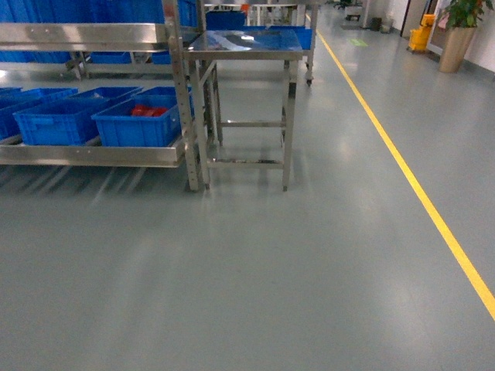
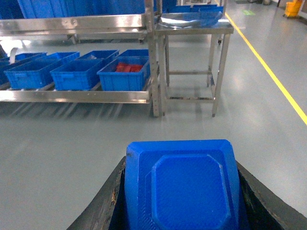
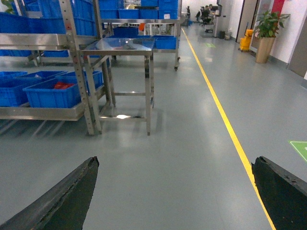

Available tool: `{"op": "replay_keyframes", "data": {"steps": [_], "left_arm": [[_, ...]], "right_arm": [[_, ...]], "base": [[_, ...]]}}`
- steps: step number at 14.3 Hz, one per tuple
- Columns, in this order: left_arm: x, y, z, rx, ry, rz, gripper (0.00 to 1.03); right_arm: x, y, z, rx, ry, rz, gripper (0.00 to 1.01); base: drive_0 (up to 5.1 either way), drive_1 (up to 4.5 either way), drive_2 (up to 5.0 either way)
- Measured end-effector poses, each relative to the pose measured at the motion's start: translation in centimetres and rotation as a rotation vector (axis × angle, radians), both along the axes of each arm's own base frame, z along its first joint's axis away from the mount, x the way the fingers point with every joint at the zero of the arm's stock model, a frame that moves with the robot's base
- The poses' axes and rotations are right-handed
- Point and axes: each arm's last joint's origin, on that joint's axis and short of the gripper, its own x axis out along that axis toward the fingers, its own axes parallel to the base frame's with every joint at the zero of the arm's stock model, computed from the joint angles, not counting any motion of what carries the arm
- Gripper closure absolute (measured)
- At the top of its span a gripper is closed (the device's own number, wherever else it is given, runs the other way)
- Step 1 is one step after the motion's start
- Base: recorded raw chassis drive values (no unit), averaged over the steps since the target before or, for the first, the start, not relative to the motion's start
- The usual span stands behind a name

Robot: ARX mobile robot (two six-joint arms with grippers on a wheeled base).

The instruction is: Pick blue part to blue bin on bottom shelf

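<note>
Blue part sitting clamped between left gripper fingers; right gripper hanging spread apart, holding nothing; blue bin resting far left on bottom shelf.

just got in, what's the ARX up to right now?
Mid-delivery. The left gripper is shut on the blue part, carried above the floor. The right gripper is open and empty. The robot stands on the grey floor, still short of the bottom shelf, where blue bins sit in a row; the rightmost holds red items. Nothing placed yet.
</note>
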Motion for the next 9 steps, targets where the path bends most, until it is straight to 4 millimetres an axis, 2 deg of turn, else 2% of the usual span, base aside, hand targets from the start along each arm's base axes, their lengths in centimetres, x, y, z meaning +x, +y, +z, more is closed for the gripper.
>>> {"op": "replay_keyframes", "data": {"steps": [9], "left_arm": [[-0.01,-0.02,0.01,-0.001,-0.001,-0.002,0.60]], "right_arm": [[0.00,0.00,0.04,0.000,-0.003,0.000,0.03]], "base": [[0.1,4.22,-4.1]]}}
